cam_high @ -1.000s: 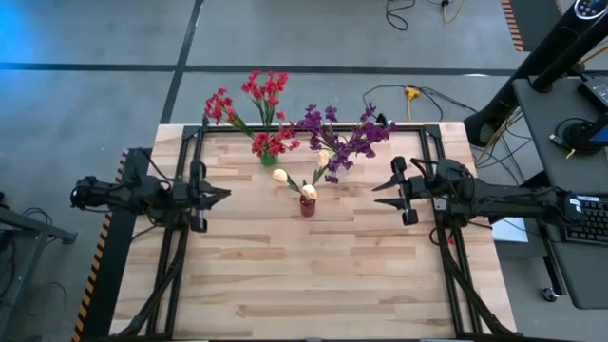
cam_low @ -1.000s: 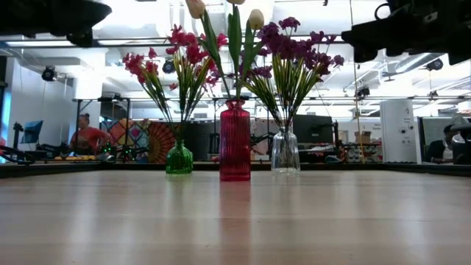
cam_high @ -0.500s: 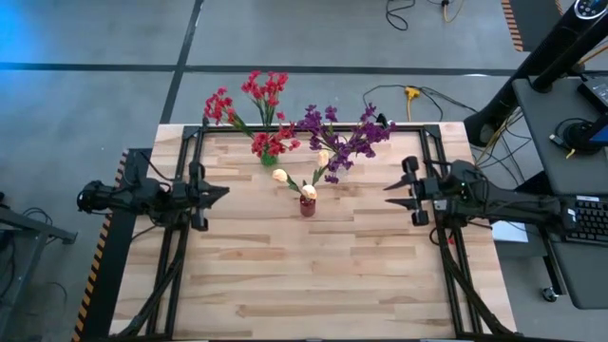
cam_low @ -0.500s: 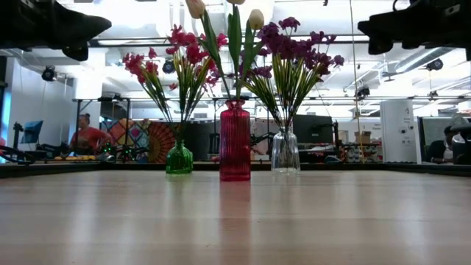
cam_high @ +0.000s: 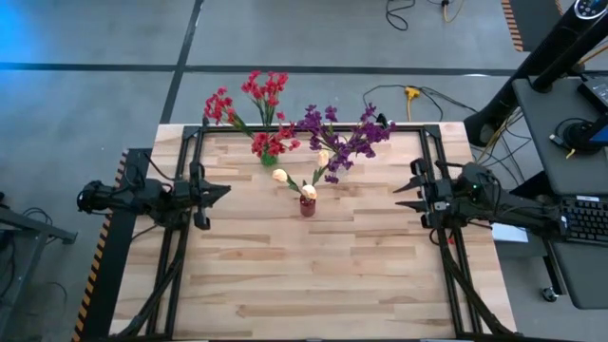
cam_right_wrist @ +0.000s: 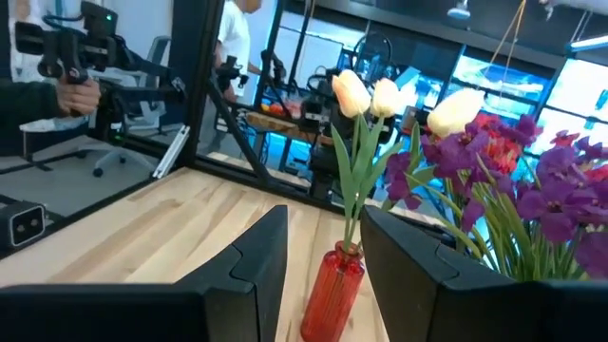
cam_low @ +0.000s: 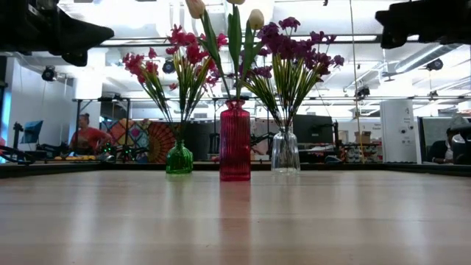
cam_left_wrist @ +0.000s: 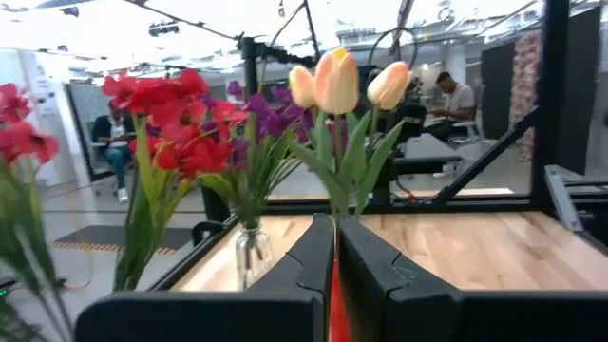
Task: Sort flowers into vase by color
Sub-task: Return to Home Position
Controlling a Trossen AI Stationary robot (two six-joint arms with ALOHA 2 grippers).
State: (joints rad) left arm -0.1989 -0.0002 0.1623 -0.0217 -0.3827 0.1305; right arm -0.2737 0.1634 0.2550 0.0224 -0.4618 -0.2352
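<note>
The counter [cam_high: 313, 275] is made of long strips of pale wood laid side by side, and it looks smooth and a little shiny. Three small vases stand close together on its far half. The green vase [cam_low: 179, 158] is short, round and fat, made of glass, and it holds the red flowers [cam_high: 256, 104], which have small frilly blossoms on thin green stems. The red vase [cam_low: 235, 143] is taller, with thin lines running up and down its sides and a narrow neck. It stands nearest the middle and holds the cream tulips [cam_high: 294, 180], which have smooth egg-shaped buds and long pointed leaves. The clear vase [cam_low: 285, 152] is see-through glass with a wide bottom, and it holds the purple flowers [cam_high: 347, 133], bunched and fluffy. The flowers are much taller than the vases. The left end effector [cam_high: 224, 192] hangs over the left side of the counter, its dark blocky fingers close together with nothing in them. The right end effector [cam_high: 404, 195] hangs over the right side, its fingers apart and holding nothing.
</note>
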